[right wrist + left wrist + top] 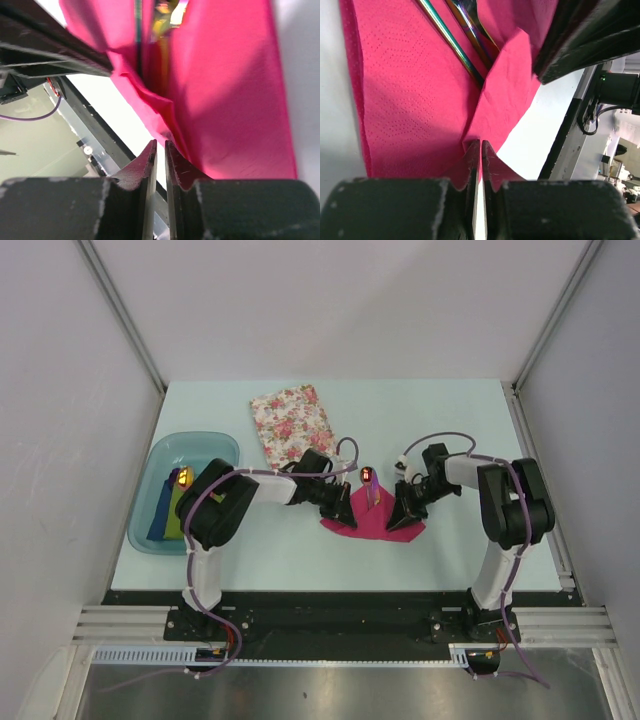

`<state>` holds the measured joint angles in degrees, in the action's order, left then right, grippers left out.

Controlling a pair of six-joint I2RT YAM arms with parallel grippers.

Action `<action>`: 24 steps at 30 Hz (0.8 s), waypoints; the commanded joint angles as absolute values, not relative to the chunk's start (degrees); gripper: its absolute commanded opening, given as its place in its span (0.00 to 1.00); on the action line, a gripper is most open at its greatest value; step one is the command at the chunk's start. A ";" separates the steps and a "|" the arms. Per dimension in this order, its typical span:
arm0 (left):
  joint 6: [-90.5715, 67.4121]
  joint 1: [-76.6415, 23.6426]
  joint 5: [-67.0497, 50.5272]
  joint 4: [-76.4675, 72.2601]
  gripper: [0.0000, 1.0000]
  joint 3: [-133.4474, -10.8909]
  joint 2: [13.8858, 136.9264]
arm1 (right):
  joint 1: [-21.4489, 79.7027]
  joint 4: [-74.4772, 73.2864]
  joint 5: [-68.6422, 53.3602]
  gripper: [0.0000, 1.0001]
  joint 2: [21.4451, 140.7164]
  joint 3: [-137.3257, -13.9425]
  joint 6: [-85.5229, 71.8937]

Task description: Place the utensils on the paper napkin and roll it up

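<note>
Paper napkin (395, 100) sits pinched at its edge by left end effector (480, 145) and right end effector (160, 146).

Slim purple-blue metal utensils (451, 44): in the left wrist view the upper ends are cut off by the top edge and the lower ends are hidden under a raised fold of the magenta-pink paper napkin (410, 105). In the right wrist view they are blurred, but a thin teal handle and a gold-yellow piece can be told apart. Napkin: cropped by the top edge in both wrist views. Right gripper (159, 147): whether paper lies between its nearly meeting tips cannot be told. Translucent blue plastic tub (137, 525): right side hidden behind the left arm (225, 505). Blue and green rolled napkins (162, 512) inside: partly covered, and their number is too small to tell. White floral-patterned napkin (290, 420): near corner hidden behind the same arm.
</note>
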<state>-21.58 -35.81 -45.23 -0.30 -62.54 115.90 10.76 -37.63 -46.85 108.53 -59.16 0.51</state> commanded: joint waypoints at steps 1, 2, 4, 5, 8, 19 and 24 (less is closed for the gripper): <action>-22.23 -35.42 -44.74 -0.97 0.08 -61.53 116.37 | 11.42 -36.74 -48.07 0.16 102.93 -60.12 0.26; -22.24 -35.51 -44.74 -1.23 0.08 -61.52 116.11 | 11.51 -36.48 -48.34 0.16 102.75 -60.29 0.26; -22.24 -35.42 -44.83 -1.67 0.09 -61.08 115.58 | 12.04 -35.69 -48.43 0.16 103.27 -60.38 -1.40; -22.24 -35.51 -44.74 -1.93 0.09 -61.00 115.23 | 12.30 -35.68 -48.25 0.16 103.53 -60.47 -1.49; -22.50 -35.33 -44.91 -3.24 0.11 -60.21 113.82 | 12.74 -35.42 -47.38 0.14 105.37 -60.47 -1.14; -26.98 -35.68 -50.09 -14.84 0.22 -56.95 108.46 | 12.75 -33.58 -43.77 0.10 109.16 -61.00 -1.41; -31.02 -36.56 -50.01 -18.36 0.24 -58.62 110.39 | 12.92 -33.57 -43.86 0.10 110.04 -61.00 -1.67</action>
